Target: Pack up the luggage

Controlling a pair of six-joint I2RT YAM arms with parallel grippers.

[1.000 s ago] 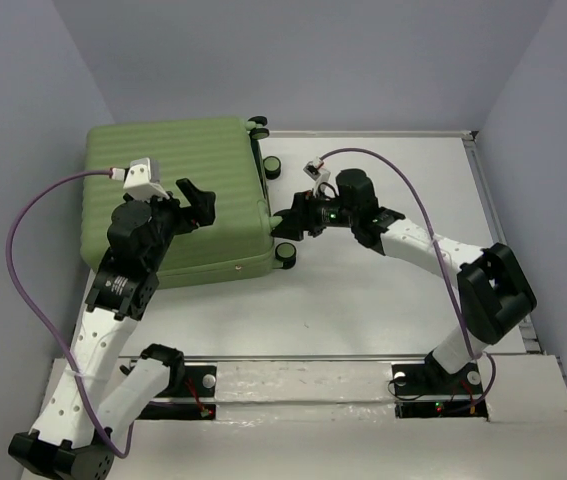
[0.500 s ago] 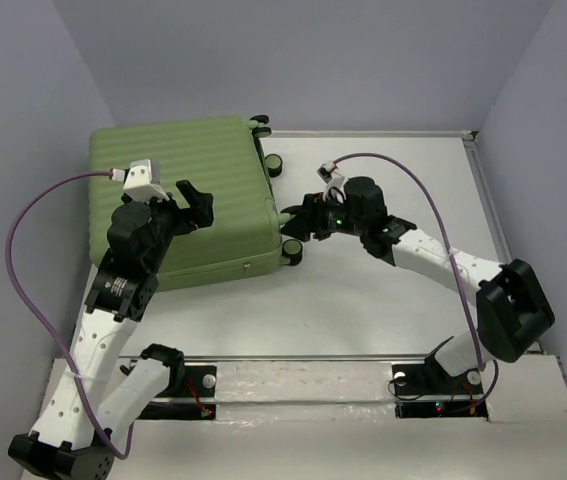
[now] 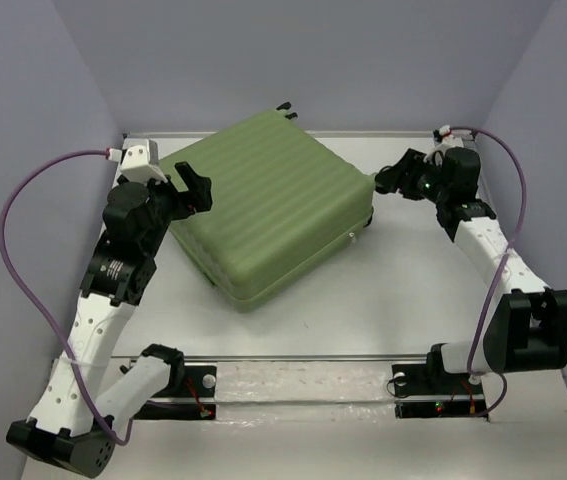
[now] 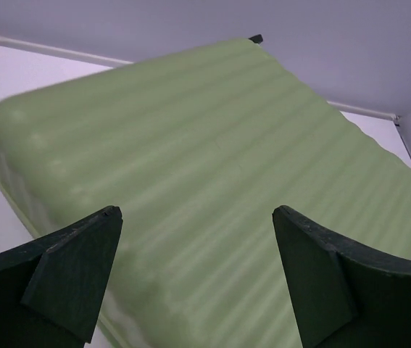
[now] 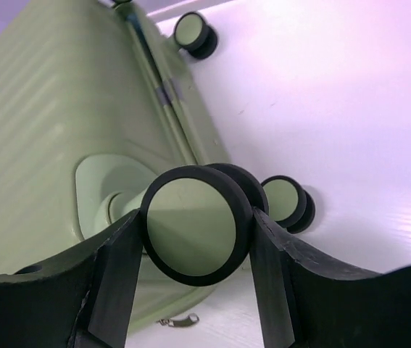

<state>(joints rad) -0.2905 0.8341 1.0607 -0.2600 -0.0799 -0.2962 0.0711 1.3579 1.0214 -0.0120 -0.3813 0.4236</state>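
The right hand [image 5: 197, 217] is clamped on a wheel [image 5: 194, 246] of the closed suitcase [image 3: 273, 200], which lies flat on the table [image 3: 413, 290] beyond it, while the left hand [image 4: 194, 214] gapes wide just above its shell, so packing looks either finished or unstarted.

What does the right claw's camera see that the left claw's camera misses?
Only the right wrist view shows the right claw pinching a wheel, with other wheels nearby. Only the left wrist view shows the left claw, wide open over the broad ribbed shell. Both show the green suitcase.
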